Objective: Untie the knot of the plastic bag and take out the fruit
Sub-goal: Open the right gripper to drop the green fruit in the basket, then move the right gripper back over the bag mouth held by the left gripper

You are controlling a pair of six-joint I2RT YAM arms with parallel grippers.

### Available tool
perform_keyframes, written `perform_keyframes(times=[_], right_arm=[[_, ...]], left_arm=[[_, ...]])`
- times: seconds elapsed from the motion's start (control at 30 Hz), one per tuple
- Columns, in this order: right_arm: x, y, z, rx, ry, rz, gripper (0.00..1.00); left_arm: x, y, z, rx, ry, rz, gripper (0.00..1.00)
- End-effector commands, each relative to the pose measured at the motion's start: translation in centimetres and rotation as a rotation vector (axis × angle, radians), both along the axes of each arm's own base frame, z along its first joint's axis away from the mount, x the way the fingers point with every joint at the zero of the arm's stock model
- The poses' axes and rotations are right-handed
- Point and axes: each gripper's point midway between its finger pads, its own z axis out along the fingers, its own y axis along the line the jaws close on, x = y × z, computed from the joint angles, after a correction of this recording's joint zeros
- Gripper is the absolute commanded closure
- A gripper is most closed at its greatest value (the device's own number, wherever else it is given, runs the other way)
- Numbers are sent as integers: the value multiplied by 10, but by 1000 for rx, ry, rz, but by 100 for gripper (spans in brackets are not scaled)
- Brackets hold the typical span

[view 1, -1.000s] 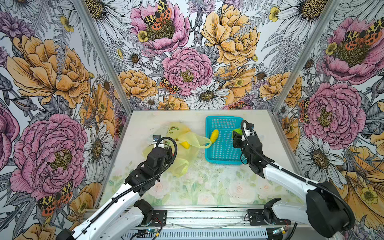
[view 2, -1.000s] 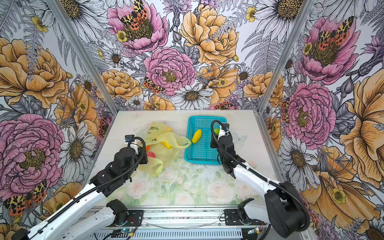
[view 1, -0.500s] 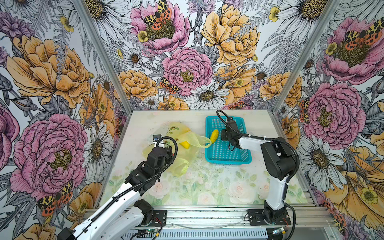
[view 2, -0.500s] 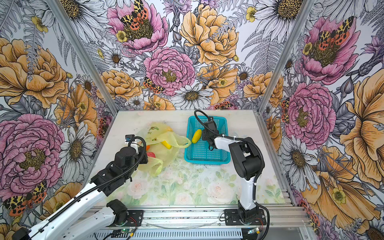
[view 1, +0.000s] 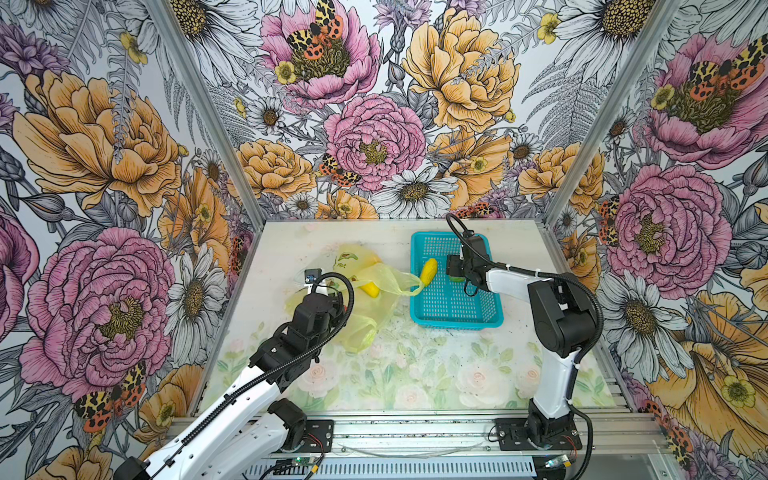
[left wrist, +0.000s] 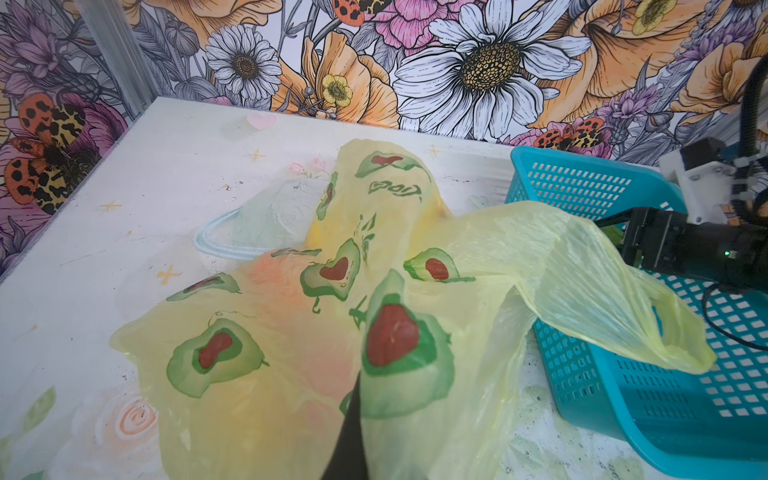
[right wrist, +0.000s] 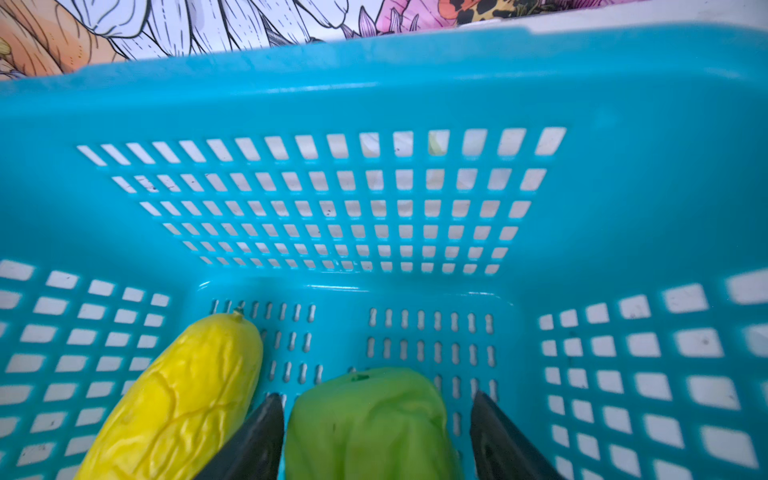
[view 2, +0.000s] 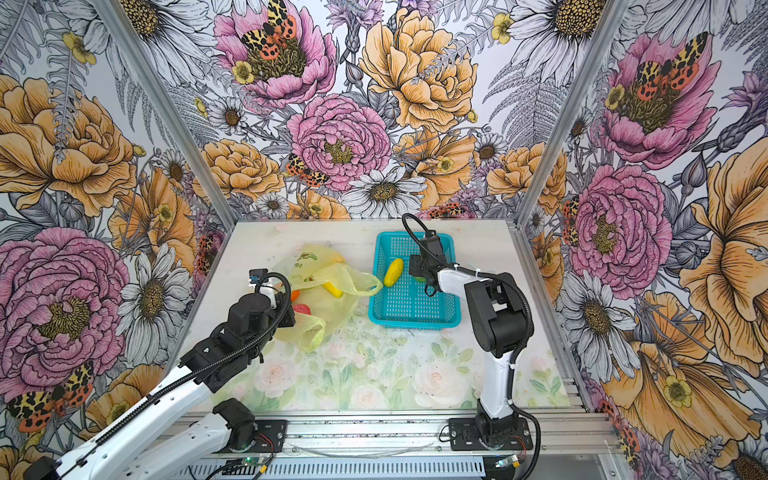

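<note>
Floral-printed tabletop (view 1: 415,374) is occupied by a thin translucent yellow-green plastic bag (view 1: 376,307), its film pinched in the closed left gripper (left wrist: 352,411). Inside the teal perforated plastic basket (right wrist: 374,83), a lumpy green fruit (right wrist: 365,432) is loosely straddled by the right gripper (right wrist: 376,397), jaws parted.

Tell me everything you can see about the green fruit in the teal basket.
The lumpy green toy fruit looks like smooth moulded plastic, with a small dark mark. It rests on the floor of the teal perforated plastic basket, beside the wrinkled yellow fruit, between the right gripper's open fingers; one finger stands clear.
</note>
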Motion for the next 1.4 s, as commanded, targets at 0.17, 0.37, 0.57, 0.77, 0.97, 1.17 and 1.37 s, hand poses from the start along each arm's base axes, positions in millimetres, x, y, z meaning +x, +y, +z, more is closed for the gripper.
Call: perform_keyframes(times=[0.17,0.37,0.57,0.77,0.97,1.17,1.37], right_arm=[[-32,20,92,123,-229,94,2],[-105,62,164,200,-457,322,35],[-208,121,201,213,-711,674,61],[-264,172,181,175,-763,940,76],[-253,214,141,70,-639,1027,75],[-206,250,90,-36,-527,964,76],[-149,272,36,-179,-402,821,79]], left_arm=[[2,0,12,-12,-23,-2,100],[3,4,12,-9,-28,18,100],[1,2,13,-15,-30,2,100],[1,-1,14,-20,-29,-9,100],[-1,4,16,-22,-42,6,100],[-2,-1,17,-30,-41,-17,100],[-3,-5,20,-32,-44,-38,100]])
